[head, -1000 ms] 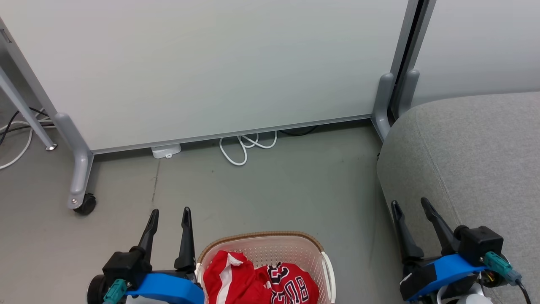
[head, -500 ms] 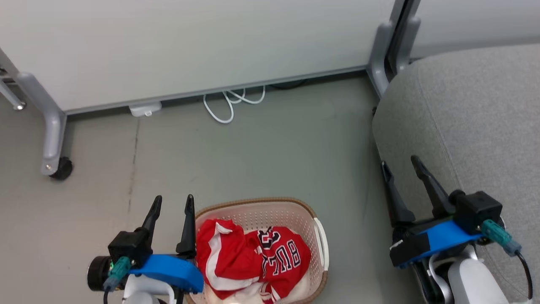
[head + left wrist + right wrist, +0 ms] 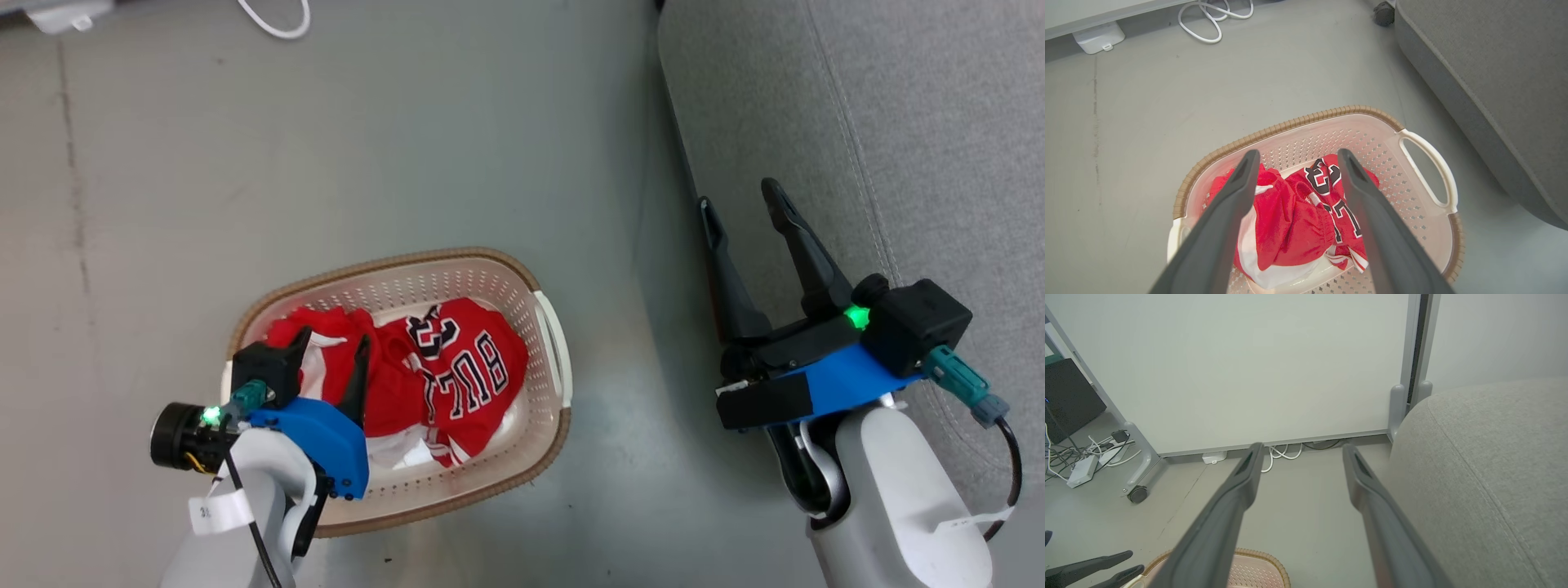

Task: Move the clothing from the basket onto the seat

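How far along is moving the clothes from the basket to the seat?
Nothing is done yet: the red jersey and shorts both lie in the basket, and the visible seat bears no clothing. In hand: the left gripper is open over the pile, gripping nothing. The right gripper is open at the seat's edge. Left: grasp and move both garments.

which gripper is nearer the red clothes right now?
Left. The left gripper hangs open directly over the red clothes inside the basket. The right gripper is open off to the side, by the edge of the seat, apart from the basket.
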`<state>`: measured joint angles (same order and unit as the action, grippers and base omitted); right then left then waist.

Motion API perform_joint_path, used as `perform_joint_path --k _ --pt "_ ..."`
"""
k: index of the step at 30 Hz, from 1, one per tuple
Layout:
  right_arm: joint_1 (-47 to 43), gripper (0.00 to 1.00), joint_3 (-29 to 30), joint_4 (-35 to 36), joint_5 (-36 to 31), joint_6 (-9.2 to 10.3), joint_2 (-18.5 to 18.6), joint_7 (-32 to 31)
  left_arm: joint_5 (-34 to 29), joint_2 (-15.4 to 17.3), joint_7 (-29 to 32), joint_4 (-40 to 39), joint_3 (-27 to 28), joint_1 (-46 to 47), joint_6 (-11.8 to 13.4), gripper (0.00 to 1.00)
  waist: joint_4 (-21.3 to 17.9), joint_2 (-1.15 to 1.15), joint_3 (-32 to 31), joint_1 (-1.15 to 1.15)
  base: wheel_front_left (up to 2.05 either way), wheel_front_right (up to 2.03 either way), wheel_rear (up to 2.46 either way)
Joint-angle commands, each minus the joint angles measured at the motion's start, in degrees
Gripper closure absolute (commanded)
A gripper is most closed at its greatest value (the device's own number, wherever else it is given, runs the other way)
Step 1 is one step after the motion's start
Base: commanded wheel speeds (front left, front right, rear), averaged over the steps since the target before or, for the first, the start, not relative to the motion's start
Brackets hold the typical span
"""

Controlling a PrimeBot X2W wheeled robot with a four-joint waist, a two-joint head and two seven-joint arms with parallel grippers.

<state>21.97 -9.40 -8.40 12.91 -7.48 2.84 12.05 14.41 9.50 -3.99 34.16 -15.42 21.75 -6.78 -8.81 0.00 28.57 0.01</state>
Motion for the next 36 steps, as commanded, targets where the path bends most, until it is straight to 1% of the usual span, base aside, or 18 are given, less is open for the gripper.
perform_joint_path --k 1,4,7,12,17,22,27,31,32,33,34,36 --pt "1.7 0.0 -0.5 -0.2 0.5 -0.03 0.1 0.6 -0.6 0.8 0.7 0.8 -0.5 1.8 -0.3 0.0 -4.7 0.0 6.3 -0.01 0.0 0.0 0.0" --pt "3.3 0.0 -2.0 -0.8 1.7 -0.03 0.1 1.5 -0.9 2.2 2.2 3.7 -2.3 4.8 -0.5 0.0 -6.2 0.0 9.6 -0.01 0.0 0.0 0.0" --pt "4.7 0.0 -3.5 -1.2 2.6 -0.03 0.1 2.2 -0.8 2.8 4.0 6.7 -3.5 7.1 -0.7 0.0 -7.3 0.0 12.3 -0.01 0.0 0.0 0.0" --pt "6.7 0.0 -5.3 -1.4 4.0 -0.03 0.1 2.9 -1.2 4.2 5.6 11.6 -4.8 10.0 -0.6 0.0 -8.9 0.0 15.7 -0.01 0.0 0.0 0.0" --pt "7.8 0.0 -6.5 -1.5 5.3 -0.03 0.1 3.2 -2.3 5.1 6.5 16.0 -5.1 12.5 1.7 0.0 -9.9 0.0 18.1 -0.01 0.0 0.0 0.0" --pt "7.8 0.0 -7.2 -0.5 6.0 -0.03 0.1 3.3 -2.9 6.0 7.5 19.5 -4.9 14.3 4.8 0.0 -10.7 0.0 19.6 -0.01 0.0 0.0 0.0" --pt "7.6 0.0 -7.8 0.1 6.9 -0.03 0.1 3.2 -2.5 6.0 8.7 21.9 -4.4 15.7 7.7 0.0 -11.4 0.0 20.6 -0.01 0.0 0.0 0.0" --pt "7.7 0.0 -8.4 0.3 7.6 -0.03 0.1 3.2 -2.6 5.8 9.6 23.3 -4.7 16.4 8.8 0.0 -11.8 0.0 21.0 -0.01 0.0 0.0 0.0" --pt "7.7 0.0 -8.5 0.4 7.8 -0.03 0.1 3.2 -2.7 5.7 10.0 23.6 -4.9 16.5 8.7 0.1 -11.9 0.0 21.0 -0.01 0.0 0.0 0.0" --pt "7.7 0.0 -8.6 0.4 7.9 -0.03 0.1 3.2 -2.6 5.6 10.2 23.9 -5.0 16.6 8.5 0.53 -12.0 0.0 21.1 -0.01 0.0 0.0 0.0" --pt "7.7 0.0 -8.6 0.4 8.0 -0.03 0.1 3.2 -2.4 5.3 10.6 24.2 -5.1 16.6 8.2 1.0 -12.1 0.0 21.1 -0.01 0.0 0.0 0.0" --pt "7.7 0.0 -8.6 0.3 8.0 -0.03 0.1 3.2 -1.8 5.1 11.4 24.7 -5.1 16.6 7.7 1.0 -12.1 0.0 21.1 -0.01 0.0 0.0 0.0"
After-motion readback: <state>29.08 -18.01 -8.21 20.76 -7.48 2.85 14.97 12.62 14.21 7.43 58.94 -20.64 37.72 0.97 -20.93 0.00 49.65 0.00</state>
